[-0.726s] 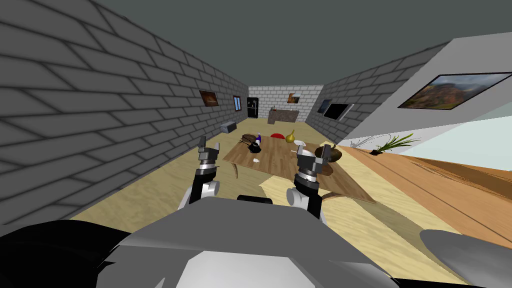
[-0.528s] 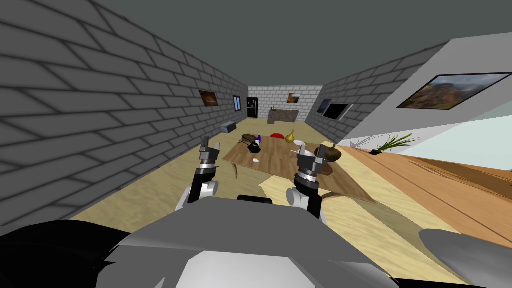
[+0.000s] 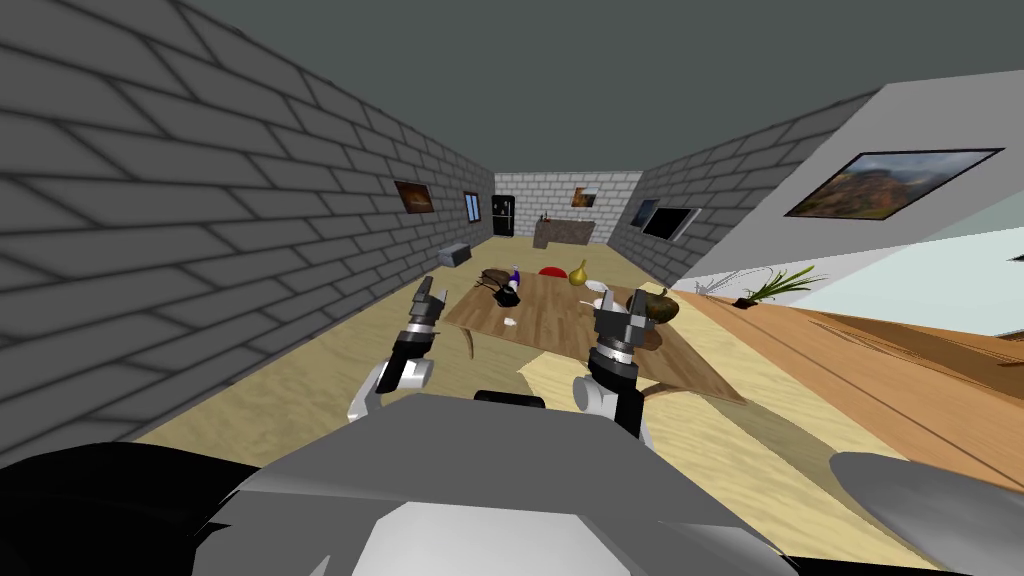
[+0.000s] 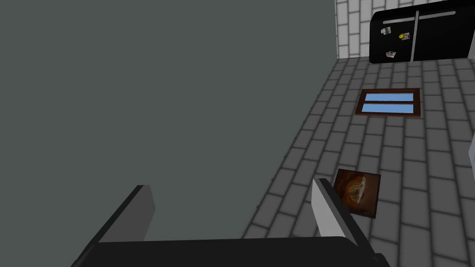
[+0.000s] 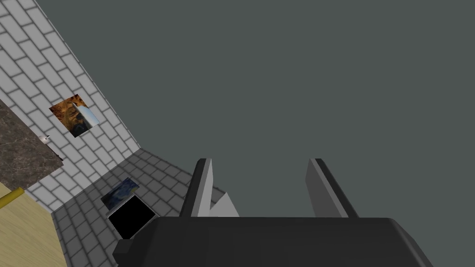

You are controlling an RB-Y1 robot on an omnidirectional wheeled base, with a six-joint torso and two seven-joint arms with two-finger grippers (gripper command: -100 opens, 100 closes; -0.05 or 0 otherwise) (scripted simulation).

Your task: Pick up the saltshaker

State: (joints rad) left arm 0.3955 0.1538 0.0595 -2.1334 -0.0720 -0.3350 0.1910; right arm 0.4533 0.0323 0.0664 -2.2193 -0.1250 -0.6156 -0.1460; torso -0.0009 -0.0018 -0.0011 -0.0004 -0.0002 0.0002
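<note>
While near table (image 3: 556, 326), left claw (image 4: 230, 184), right claw (image 5: 260, 160) agape.

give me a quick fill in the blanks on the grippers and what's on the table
1. The fingers of the left gripper and the right gripper both stand ___.
2. The saltshaker is a small ___ thing.
3. It stands on a wooden ___.
4. The pear-shaped thing beyond it is ___.

Missing words: open; white; table; yellow.
</note>
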